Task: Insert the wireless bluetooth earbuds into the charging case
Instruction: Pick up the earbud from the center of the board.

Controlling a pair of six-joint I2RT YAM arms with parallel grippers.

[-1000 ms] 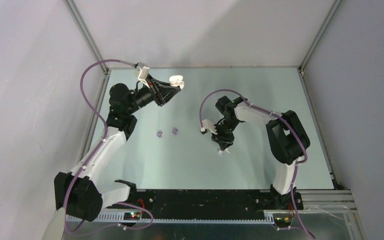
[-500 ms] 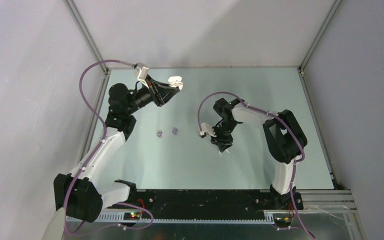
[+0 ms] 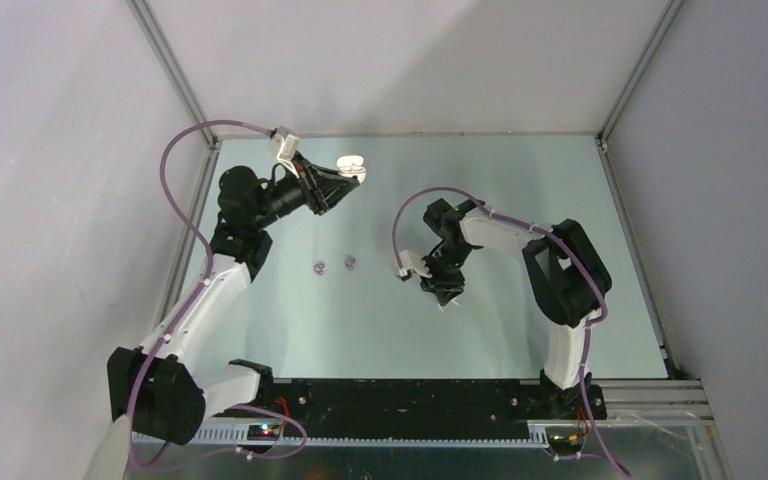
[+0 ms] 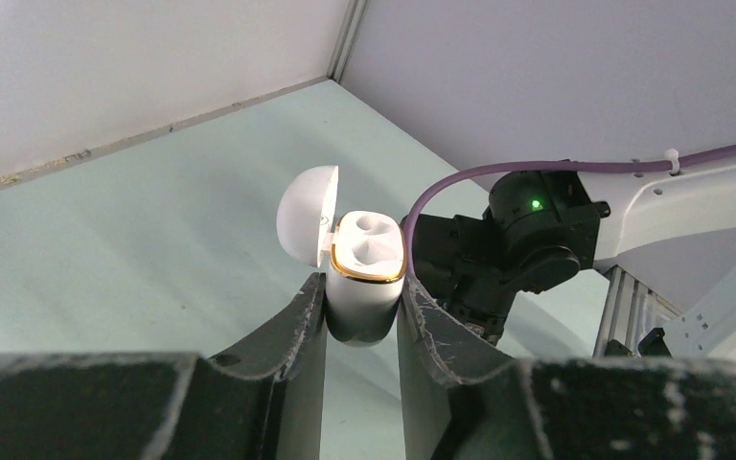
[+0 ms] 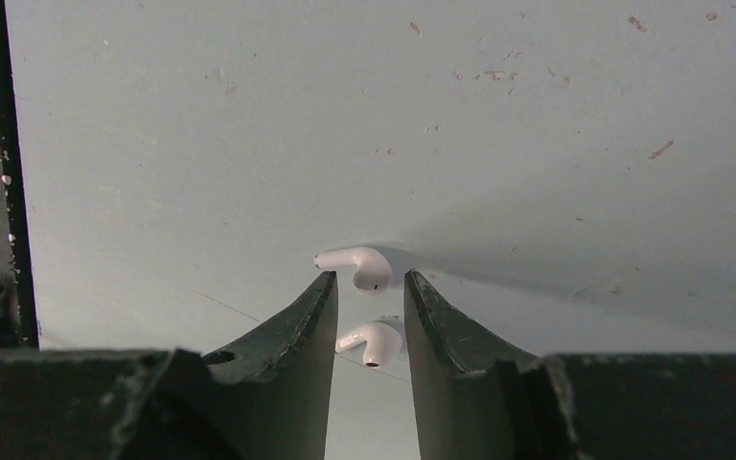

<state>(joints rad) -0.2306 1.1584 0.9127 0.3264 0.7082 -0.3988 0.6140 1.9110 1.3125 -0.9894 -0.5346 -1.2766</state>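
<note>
Over on the left, the left arm (image 3: 210,300) reaches toward the far side of the bench (image 3: 520,180) and holds the case (image 4: 362,305) up off it. The left jaws are clamped on the case's lower body, one finger on each side. The case stands upright in that grip with its lid (image 4: 305,213) swung open to the left. Two hollow sockets show inside the gold rim at the top.

Near the middle of the bench, the right arm (image 3: 560,270) bends down so that the right jaws point at the surface. They stand partly apart. Two white earbuds lie right at them. One (image 5: 374,342) sits in the gap between the two fingers. The other (image 5: 359,266) is just past the fingertips, flat on the bench with its shadow beside it. In the wrist view both have their short stems pointing left. The one in the gap nearly fills the space, so I cannot tell whether the jaws are pinching it or only straddling it.

Two purple earbuds (image 3: 319,267) (image 3: 350,263) lie side by side on the bench between the two arms, nearer than the case and left of the right jaws. They are well apart from the white pair.

From the left wrist, the right arm shows behind the case, a green light lit on its black joint.
</note>
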